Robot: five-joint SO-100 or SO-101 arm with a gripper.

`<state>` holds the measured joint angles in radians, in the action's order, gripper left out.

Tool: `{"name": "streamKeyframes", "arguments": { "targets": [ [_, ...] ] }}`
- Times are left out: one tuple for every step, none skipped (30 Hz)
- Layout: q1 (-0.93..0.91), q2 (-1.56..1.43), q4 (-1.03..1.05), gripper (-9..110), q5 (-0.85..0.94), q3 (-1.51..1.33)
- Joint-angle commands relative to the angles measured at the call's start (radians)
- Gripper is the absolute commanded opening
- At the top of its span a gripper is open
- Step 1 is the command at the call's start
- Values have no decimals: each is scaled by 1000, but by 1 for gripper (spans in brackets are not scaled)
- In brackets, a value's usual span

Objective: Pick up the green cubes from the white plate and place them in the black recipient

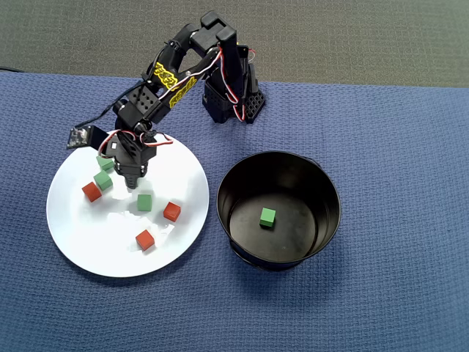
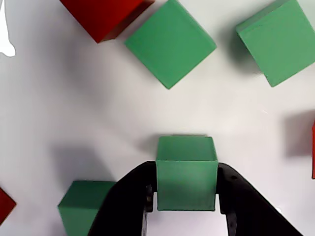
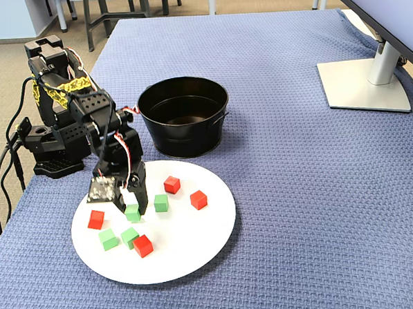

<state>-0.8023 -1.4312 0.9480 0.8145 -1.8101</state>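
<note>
One green cube [image 2: 186,173] sits between my claw [image 2: 186,199] fingers in the wrist view, the black fingers pressed against its two side faces, so I judge the claw clamped on it. It has not left the plate [image 1: 80,235] yet. I have the claw coming straight down over it, which keeps the fingers clear of neighbours. Ahead of the claw in that view lie two more green cubes [image 2: 170,43], apart from each other, with a red cube [image 2: 101,17] just beside one; another green one [image 2: 81,206] lies close by the claw's left finger. The pot [image 1: 322,183] stands well off to the claw's side on the blue worktop [image 1: 396,279], just beside the plate, and already holds one green cube [image 1: 268,216]. My next move, I judge, is a lift high enough to clear that tall wall.
</note>
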Motion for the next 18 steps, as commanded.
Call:
{"name": "streamKeyframes", "arguments": {
  "targets": [
    [46, -124, 193, 0, -75, 181],
    [57, -149, 242, 0, -95, 207],
    [67, -176, 284, 0, -115, 233],
    [83, -207, 324, 0, -137, 261],
    [101, -245, 367, 0, -160, 284],
    [123, -288, 413, 0, -181, 307],
    [152, -330, 462, 0, -206, 330],
    [187, -371, 505, 0, -236, 350],
    [229, -413, 541, 0, -272, 365],
    [273, -449, 569, 0, -311, 373],
    [324, -488, 592, 0, -357, 377],
    [380, -525, 618, 0, -399, 377],
    [443, -561, 647, 0, -443, 376],
    [511, -600, 664, 0, -492, 362],
    [586, -632, 675, 0, -534, 341],
    [661, -649, 676, 0, -574, 316],
    [730, -657, 660, 0, -617, 288],
    [801, -657, 623, 0, -653, 255]
  ]
}}
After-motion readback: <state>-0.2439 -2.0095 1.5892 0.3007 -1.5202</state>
